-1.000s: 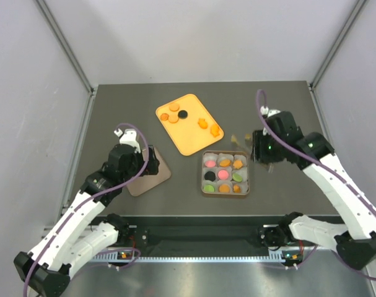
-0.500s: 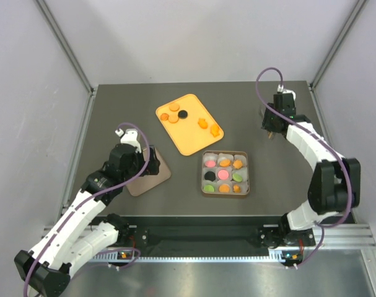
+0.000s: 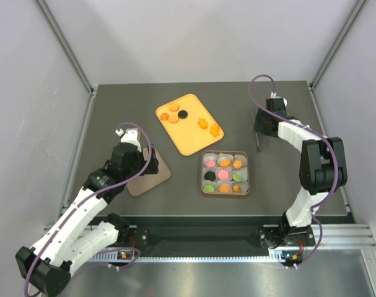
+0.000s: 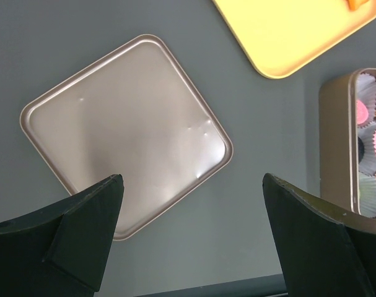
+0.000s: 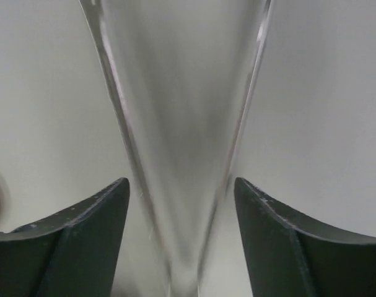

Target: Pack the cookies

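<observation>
Several cookies lie on the orange tray [image 3: 189, 137]: round orange ones [image 3: 174, 108], a black one [image 3: 183, 114] and irregular orange ones [image 3: 214, 130]. The square tin [image 3: 203, 175] holds white cups with pink, orange, green and black cookies [image 3: 223, 174]; it also shows at the right edge of the left wrist view [image 4: 336, 142]. My left gripper [image 3: 141, 162] hangs open and empty over the tin's lid [image 4: 126, 136]. My right gripper [image 3: 261, 127] is open and empty at the back right, away from the tin; its view shows blurred metal tongs over the table.
The lid [image 3: 152, 176] lies flat on the dark table left of the tin. A corner of the orange tray shows in the left wrist view [image 4: 287, 37]. Grey walls and metal posts enclose the table on three sides.
My right arm swung from beside the tin to the back right and folded in on itself, gripper open and empty. The left arm has barely moved.
</observation>
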`<act>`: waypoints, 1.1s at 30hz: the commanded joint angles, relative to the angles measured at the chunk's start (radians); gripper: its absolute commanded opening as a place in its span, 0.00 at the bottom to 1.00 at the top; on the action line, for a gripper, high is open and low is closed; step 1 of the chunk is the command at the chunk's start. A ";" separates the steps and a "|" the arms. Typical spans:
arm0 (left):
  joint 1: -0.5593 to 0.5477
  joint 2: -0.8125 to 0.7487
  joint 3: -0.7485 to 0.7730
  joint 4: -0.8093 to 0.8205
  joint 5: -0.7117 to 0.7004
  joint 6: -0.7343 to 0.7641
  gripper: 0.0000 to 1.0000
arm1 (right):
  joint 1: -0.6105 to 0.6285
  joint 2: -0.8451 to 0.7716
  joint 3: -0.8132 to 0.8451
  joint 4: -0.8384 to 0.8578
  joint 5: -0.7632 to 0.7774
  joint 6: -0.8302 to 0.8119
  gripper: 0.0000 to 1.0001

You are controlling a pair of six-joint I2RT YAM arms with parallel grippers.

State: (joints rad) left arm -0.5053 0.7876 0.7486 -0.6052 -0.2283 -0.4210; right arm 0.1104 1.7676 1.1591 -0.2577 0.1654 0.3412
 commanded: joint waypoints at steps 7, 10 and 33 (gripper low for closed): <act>-0.002 0.041 0.015 0.004 -0.036 -0.120 0.99 | -0.009 -0.019 0.039 -0.008 -0.069 0.019 0.81; -0.002 0.067 0.021 -0.007 -0.081 -0.183 0.99 | -0.009 -0.074 0.021 -0.032 -0.090 0.019 0.84; 0.399 0.229 -0.262 0.147 -0.151 -0.586 0.90 | 0.405 -0.580 -0.093 -0.051 -0.161 0.018 0.83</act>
State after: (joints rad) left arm -0.1287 1.0100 0.5079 -0.6201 -0.4068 -0.9855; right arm 0.4957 1.1801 1.0794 -0.3576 0.0315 0.3531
